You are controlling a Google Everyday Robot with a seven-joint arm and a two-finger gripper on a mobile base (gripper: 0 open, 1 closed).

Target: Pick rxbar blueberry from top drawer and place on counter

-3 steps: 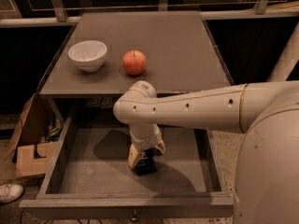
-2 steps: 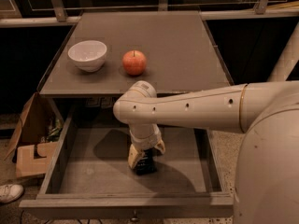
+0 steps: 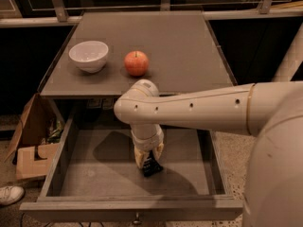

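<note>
The top drawer (image 3: 75, 174) is pulled open below the counter (image 3: 180, 46). My gripper (image 3: 148, 158) reaches down into the middle of the drawer from the pale arm that crosses from the right. It is shut on the rxbar blueberry (image 3: 153, 167), a small dark bar that sticks out below the fingertips, close to the drawer floor. The upper part of the bar is hidden by the gripper.
A white bowl (image 3: 88, 55) and a red apple (image 3: 136, 63) stand on the left half of the counter. A cardboard box (image 3: 33, 141) and a white shoe (image 3: 9, 194) lie on the floor left of the drawer. The drawer knob (image 3: 137, 218) is at the front.
</note>
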